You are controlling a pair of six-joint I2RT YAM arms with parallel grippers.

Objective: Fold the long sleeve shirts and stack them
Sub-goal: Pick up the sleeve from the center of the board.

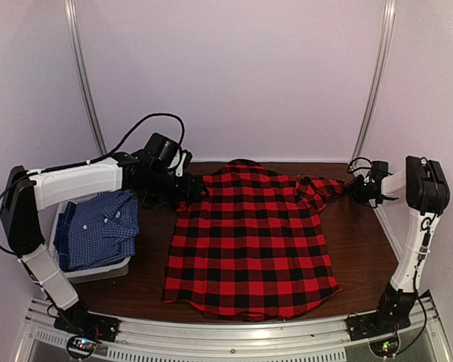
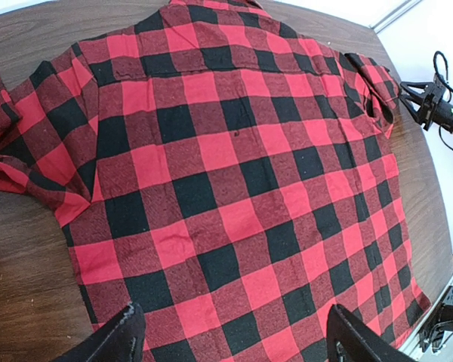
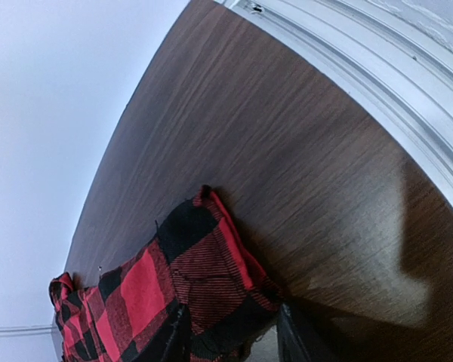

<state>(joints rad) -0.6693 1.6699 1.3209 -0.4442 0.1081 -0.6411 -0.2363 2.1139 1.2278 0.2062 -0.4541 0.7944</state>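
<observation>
The red-and-black plaid shirt (image 1: pixel 249 237) lies flat, back up, on the brown table, collar at the far side. It fills the left wrist view (image 2: pixel 226 166). My left gripper (image 1: pixel 183 185) hovers by the shirt's left shoulder, open and empty, its fingertips (image 2: pixel 124 335) wide apart over the cloth. My right gripper (image 1: pixel 354 188) is at the end of the right sleeve (image 1: pixel 326 186), and its jaws (image 3: pixel 230 343) are closing on the bunched sleeve cuff (image 3: pixel 211 264). The blue-and-white check shirt (image 1: pixel 100 228) lies crumpled in the basket at the left.
The pale grey plastic basket (image 1: pixel 98 273) sits at the table's left edge under my left arm. White walls enclose the table on three sides. Bare wood (image 1: pixel 366 241) shows to the right of the plaid shirt. A metal rail (image 1: pixel 234 332) runs along the near edge.
</observation>
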